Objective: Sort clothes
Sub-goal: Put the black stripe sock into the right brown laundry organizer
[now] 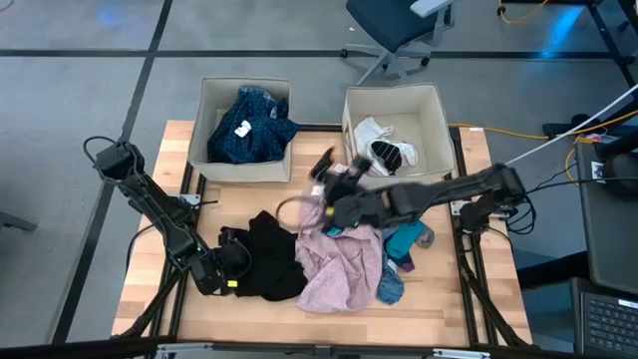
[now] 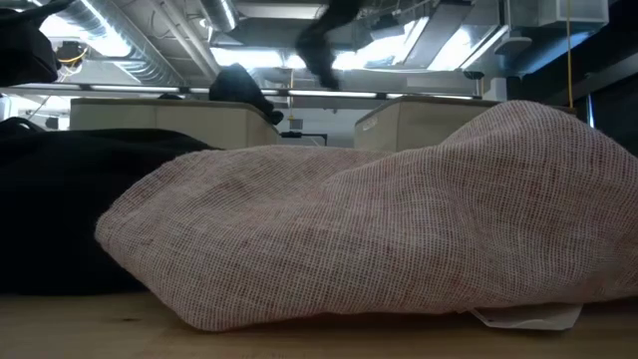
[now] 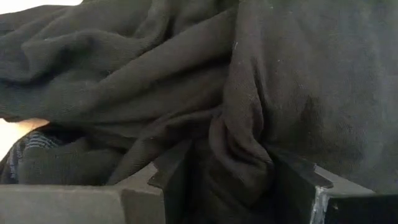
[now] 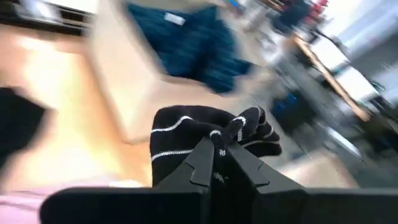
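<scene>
A black garment (image 1: 269, 259) lies crumpled at the table's near left, beside a pink garment (image 1: 344, 264) spread over the middle. My left gripper (image 1: 224, 274) is at the black garment's left end, part open with a bunch of it between its fingers. My right gripper (image 1: 334, 179) is raised above the table's middle, in front of the two bins, shut on a small black piece with white stripes (image 4: 186, 134). Teal pieces (image 1: 407, 239) and a blue one (image 1: 391, 287) lie to the right of the pink garment. A navy dotted piece (image 1: 249, 130) fills the left bin. My left gripper has a thick fold of the black garment (image 3: 242, 155) bunched between its two fingers (image 3: 174, 180), several layers deep. The fingers slant down at it from the table's left. The garment's other parts lie slack on the table. My right gripper pinches the striped piece's bunched middle (image 4: 227, 134) between its shut fingers. The piece is lifted clear of the table and sticks out in front of the fingertips, crumpled.
Two beige bins stand at the table's far edge: the left bin (image 1: 204, 120) and the right bin (image 1: 439, 120), which holds a white and black piece (image 1: 384, 150). A small white paper tag (image 2: 528, 317) lies under the pink garment's near edge.
</scene>
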### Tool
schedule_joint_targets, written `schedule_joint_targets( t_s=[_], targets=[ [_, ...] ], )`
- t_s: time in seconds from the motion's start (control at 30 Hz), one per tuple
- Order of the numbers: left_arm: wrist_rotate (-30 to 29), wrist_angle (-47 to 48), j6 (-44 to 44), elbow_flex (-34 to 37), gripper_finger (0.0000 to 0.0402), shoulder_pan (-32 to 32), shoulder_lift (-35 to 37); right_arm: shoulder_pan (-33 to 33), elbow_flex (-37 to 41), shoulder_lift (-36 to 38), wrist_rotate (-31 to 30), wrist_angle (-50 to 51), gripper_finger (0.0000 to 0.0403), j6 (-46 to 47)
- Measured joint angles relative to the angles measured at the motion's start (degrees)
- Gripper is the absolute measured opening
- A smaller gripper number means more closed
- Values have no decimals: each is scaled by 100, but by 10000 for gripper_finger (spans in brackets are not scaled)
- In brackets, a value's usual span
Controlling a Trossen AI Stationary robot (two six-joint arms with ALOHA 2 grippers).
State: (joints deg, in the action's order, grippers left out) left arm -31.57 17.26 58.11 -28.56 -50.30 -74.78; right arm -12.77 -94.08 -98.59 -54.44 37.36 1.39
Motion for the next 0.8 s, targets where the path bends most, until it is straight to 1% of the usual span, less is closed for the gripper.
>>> schedule_joint_targets(
  t_s=[0.17, 0.27, 0.4, 0.53, 0.63, 0.8],
  targets=[
    [-7, -1, 0, 0, 172, 4, 0, 480, 0, 596, -441, 1643, 28, 954],
    [-13, -6, 0, 0, 172, 4, 0, 888, 0, 794, -512, 2491, 29, 1583],
    [-17, -20, 0, 0, 172, 10, 0, 1489, 0, 832, -110, 3168, 30, 2089],
    [-17, -25, 22, 0, 172, 9, 0, 2091, 2, 783, 564, 3281, 38, 2229],
    [-17, -35, 33, 0, 172, 9, 0, 2483, 2, 757, 1151, 3281, 74, 2403],
    [-20, -37, 43, 0, 172, 4, 0, 2796, 2, 748, 1777, 3311, 185, 2393]
  ],
)
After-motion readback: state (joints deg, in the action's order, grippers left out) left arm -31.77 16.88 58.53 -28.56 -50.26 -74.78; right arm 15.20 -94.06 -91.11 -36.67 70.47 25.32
